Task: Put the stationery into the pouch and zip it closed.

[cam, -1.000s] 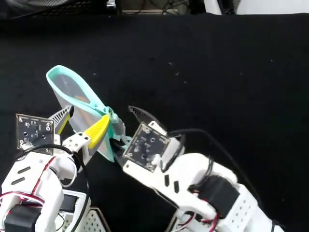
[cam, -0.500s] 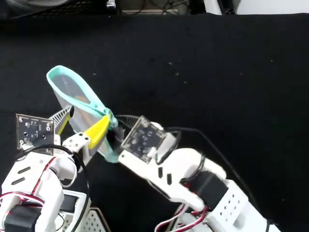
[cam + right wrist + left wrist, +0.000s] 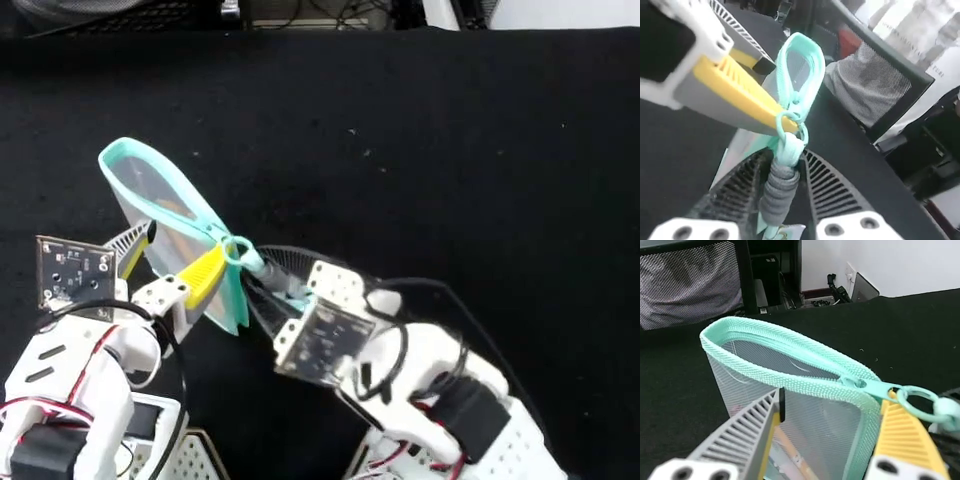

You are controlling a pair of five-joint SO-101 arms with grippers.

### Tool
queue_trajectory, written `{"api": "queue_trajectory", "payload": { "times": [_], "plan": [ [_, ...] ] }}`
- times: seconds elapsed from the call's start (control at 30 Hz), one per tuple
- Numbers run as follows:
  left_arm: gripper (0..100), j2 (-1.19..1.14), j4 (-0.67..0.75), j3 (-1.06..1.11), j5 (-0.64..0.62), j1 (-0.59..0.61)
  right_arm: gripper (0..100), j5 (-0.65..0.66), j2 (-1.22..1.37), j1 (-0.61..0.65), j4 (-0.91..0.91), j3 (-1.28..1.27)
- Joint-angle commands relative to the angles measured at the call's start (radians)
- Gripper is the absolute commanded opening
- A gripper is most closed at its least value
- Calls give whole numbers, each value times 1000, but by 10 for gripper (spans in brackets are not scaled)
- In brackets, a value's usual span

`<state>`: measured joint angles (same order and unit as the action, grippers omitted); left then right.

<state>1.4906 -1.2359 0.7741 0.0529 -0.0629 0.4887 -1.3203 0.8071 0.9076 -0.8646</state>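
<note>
1. My right gripper (image 3: 785,161) is closed on the zip pull cord (image 3: 781,187). The grey-wrapped cord runs down between its two ribbed fingers. I hold the cord rather than the small slider because it gives the fingers something thick to bite on.

2. The cord leads up to a mint ring (image 3: 790,123), which hangs off the slider (image 3: 858,383). From the high view, the right gripper (image 3: 270,285) sits just beside the end of the pouch, in line with the zip, so any pull should go along the teeth and not across them.

3. My left gripper (image 3: 835,412) is clamped on the pouch (image 3: 755,355). The grey finger is at the near face of the mesh and the yellow finger is at the end edge, close under the slider. That grip holds the pouch upright above the table (image 3: 450,150) with its mouth up, and it braces the zip against the other arm's pull.

4. Through the mesh I can see stationery (image 3: 790,452) inside: an orange, pencil-like piece low in the pouch. I judge the loading part to be finished.

5. The mouth gapes in a wide mint loop from the slider to the far end, so I judge the zipping barely begun. The slider has to travel the whole open stretch.
</note>
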Motion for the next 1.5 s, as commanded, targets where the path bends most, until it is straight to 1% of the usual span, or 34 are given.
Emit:
{"api": "queue_trajectory", "payload": {
  "times": [0.0, 0.13, 0.23, 0.3, 0.47, 0.53, 0.67, 0.73, 0.87, 0.97, 1.1, 1.3, 1.4, 1.47],
  "plan": [
    [315, -2, -3, -4, 5, 12, 13, 21, 116, -38, -41, 130],
    [315, -2, -18, -7, 8, 12, 13, 23, 280, -40, -43, 282],
    [315, 0, -49, -12, 60, -28, 13, 25, 380, -40, -38, 406],
    [315, 14, -55, -4, 69, -47, 13, 25, 435, -40, -37, 478],
    [315, 71, -52, 5, 68, -25, 13, 25, 518, -40, -35, 591],
    [315, 94, -38, 13, 68, -13, 13, 28, 524, -40, -35, 602],
    [315, 126, 8, 58, 68, 22, 13, 92, 524, -40, -41, 602],
    [315, 127, 37, 91, 68, 22, 13, 94, 524, -40, -41, 602],
    [315, 127, 146, 200, 66, 28, 13, 94, 522, -15, -32, 598],
    [315, 127, 207, 259, 66, 28, 13, 109, 522, 23, 12, 604],
    [315, 130, 212, 263, 48, 28, 13, 189, 522, 75, 101, 634],
    [315, 135, 120, 165, 38, 27, 13, 193, 522, 84, 172, 687],
    [315, 129, 120, 168, 40, 33, 13, 193, 521, 86, 203, 713],
    [315, 127, 120, 170, 51, 64, 13, 193, 521, 86, 219, 730]
  ]
}}
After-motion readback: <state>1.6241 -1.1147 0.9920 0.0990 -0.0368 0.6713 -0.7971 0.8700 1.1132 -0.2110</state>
